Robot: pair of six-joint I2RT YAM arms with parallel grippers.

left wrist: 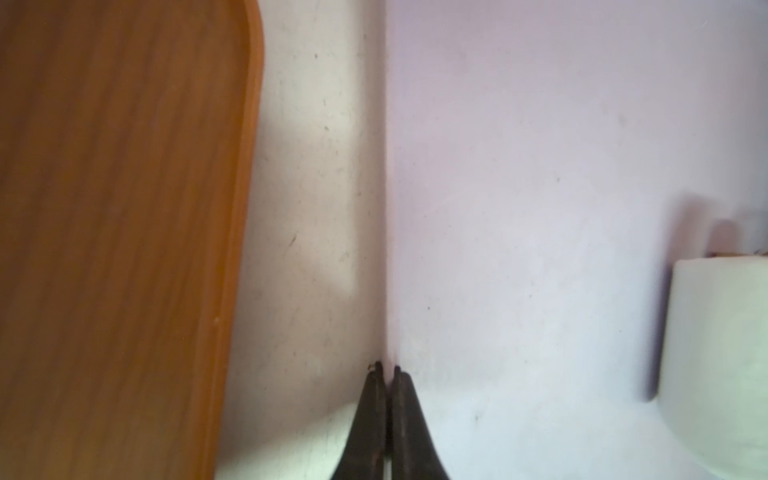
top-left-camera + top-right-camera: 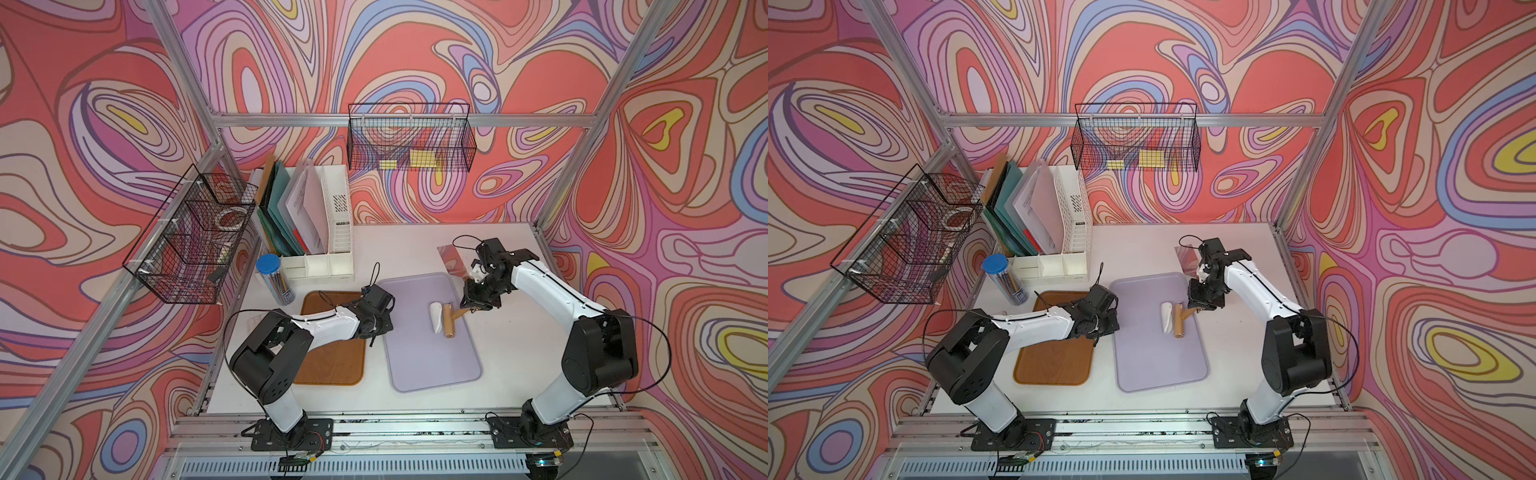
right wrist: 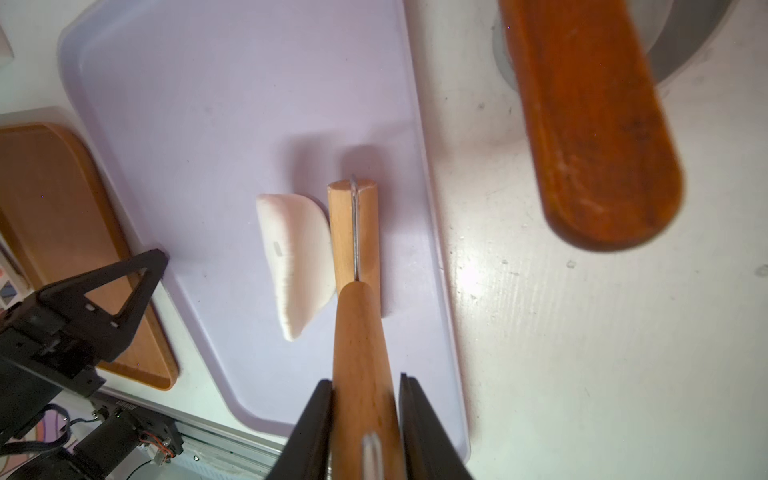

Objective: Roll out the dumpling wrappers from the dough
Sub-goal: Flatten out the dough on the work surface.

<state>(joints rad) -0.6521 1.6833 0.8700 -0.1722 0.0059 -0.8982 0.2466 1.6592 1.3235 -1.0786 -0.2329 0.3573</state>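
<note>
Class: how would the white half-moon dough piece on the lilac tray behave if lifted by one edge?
The white half-moon dough piece looks flattened and soft, so it would probably droop. Its mostly smooth edge doesn't suggest it may tear. Lying flat on the lilac plastic tray, it should not roll.

Both top views are evenly and brightly lit, with only soft, short shadows cast on the lilac tray (image 2: 432, 365); the frame posts (image 2: 567, 174) far from it are splayed by wide-angle distortion. The left wrist view is rendered soft throughout, and a dark shadow is thrown on the tray beside the dough (image 1: 723, 353). In the right wrist view, glare is seen on the table (image 3: 519, 291) just beside the tray, and a brown handle (image 3: 590, 124) off it is blurred.
</note>
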